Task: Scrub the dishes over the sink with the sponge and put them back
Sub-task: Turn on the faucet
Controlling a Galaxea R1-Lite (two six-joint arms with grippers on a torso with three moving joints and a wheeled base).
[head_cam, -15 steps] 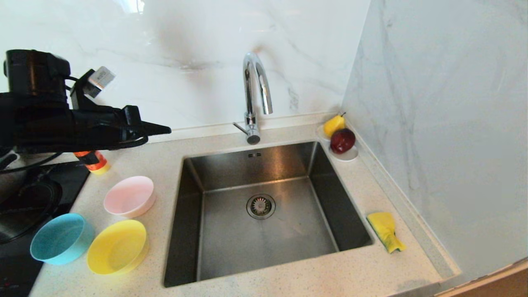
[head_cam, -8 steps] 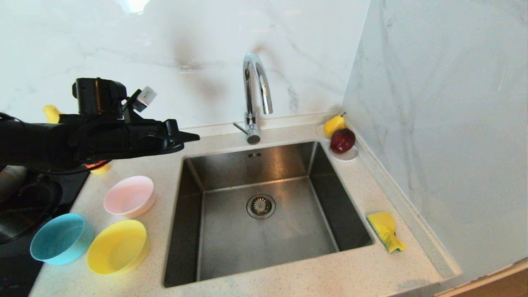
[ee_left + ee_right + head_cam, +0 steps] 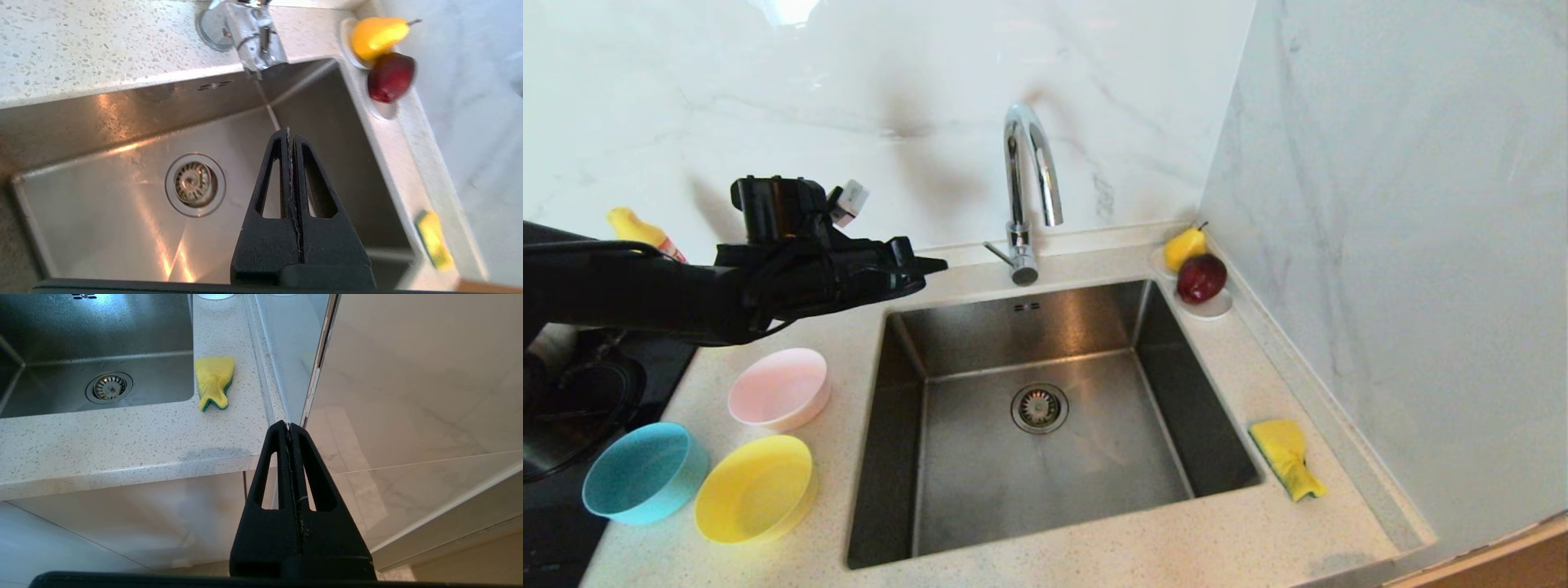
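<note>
Three bowls stand on the counter left of the sink point(image 3: 1176, 392): a pink bowl point(image 3: 778, 389), a light blue bowl point(image 3: 644, 471) and a yellow bowl point(image 3: 755, 488). The yellow and green sponge point(image 3: 1286, 457) lies on the counter right of the basin, also seen in the right wrist view as the sponge point(image 3: 214, 381). My left gripper point(image 3: 939, 264) hangs shut and empty above the counter by the sink's back left corner, level and pointing toward the tap point(image 3: 1029, 175). My right gripper point(image 3: 288, 424) is shut and empty, parked below the counter's front right edge, outside the head view.
A white saucer point(image 3: 1213, 309) with a yellow pear point(image 3: 1184, 247) and a red apple point(image 3: 1201, 278) sits at the sink's back right corner. A yellow bottle point(image 3: 637, 230) stands at the back left. A black hob point(image 3: 572, 408) lies left of the bowls. A marble wall point(image 3: 1405, 245) closes the right side.
My left arm has swung in from the far left toward the tap, dropping slightly, with its gripper still shut. The bowls, the sponge and the right arm have not moved.
</note>
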